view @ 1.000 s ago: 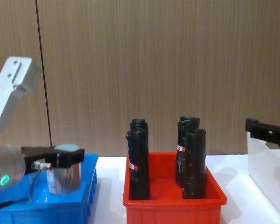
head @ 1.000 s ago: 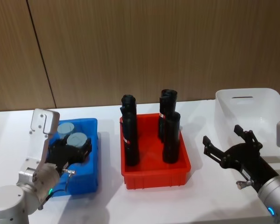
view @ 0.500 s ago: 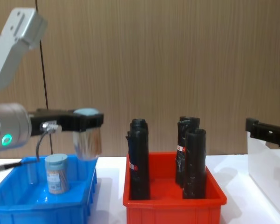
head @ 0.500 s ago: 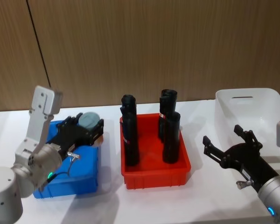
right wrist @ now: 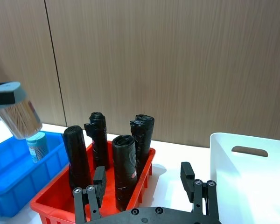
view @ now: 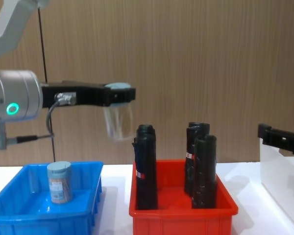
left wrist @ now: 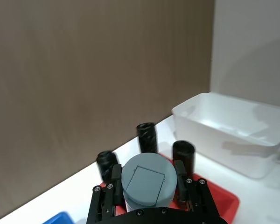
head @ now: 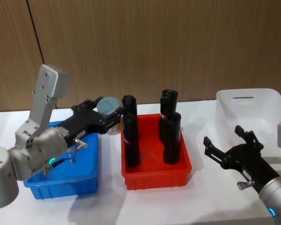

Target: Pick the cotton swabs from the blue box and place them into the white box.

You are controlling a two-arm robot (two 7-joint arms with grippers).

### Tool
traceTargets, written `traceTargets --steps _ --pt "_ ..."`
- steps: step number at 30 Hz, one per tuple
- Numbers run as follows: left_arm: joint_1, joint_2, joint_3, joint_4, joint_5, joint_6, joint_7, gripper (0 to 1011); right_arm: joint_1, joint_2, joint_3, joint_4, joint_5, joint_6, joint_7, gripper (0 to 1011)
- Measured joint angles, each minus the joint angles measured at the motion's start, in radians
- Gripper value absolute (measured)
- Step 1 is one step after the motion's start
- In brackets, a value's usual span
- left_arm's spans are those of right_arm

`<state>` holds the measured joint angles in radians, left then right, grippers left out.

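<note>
My left gripper (head: 113, 116) is shut on one jar of cotton swabs (head: 107, 107), a clear jar with a grey-blue lid. It holds the jar (view: 118, 120) in the air between the blue box (head: 70, 174) and the red bin, close to a black roll. The left wrist view shows the lid (left wrist: 146, 181) between the fingers. Another jar (view: 60, 182) stands in the blue box (view: 44, 221). The white box (head: 253, 112) stands at the far right. My right gripper (head: 225, 137) hangs open and empty in front of it.
A red bin (head: 157, 179) with several tall black rolls (head: 130, 136) stands between the blue box and the white box. A wood-panelled wall runs behind the white table.
My left gripper has lifted the jar out of the blue box and carried it up and to the right, toward the red bin. The right arm has not moved.
</note>
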<state>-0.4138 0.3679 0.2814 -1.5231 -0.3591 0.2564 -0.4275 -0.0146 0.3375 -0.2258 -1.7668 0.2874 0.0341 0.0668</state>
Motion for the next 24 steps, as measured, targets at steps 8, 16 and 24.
traceTargets --steps 8,16,24 --pt "-0.05 -0.011 0.002 0.021 -0.017 0.007 -0.133 671 0.0 0.0 0.0 0.0 0.0 0.0 0.0 1002" --pt "-0.122 -0.039 0.013 0.078 -0.03 0.018 -0.267 670 0.0 0.0 0.0 0.0 0.0 0.0 0.0 1002" --pt "-0.217 -0.082 0.031 0.171 -0.028 0.037 -0.39 671 0.0 0.0 0.0 0.0 0.0 0.0 0.0 1002"
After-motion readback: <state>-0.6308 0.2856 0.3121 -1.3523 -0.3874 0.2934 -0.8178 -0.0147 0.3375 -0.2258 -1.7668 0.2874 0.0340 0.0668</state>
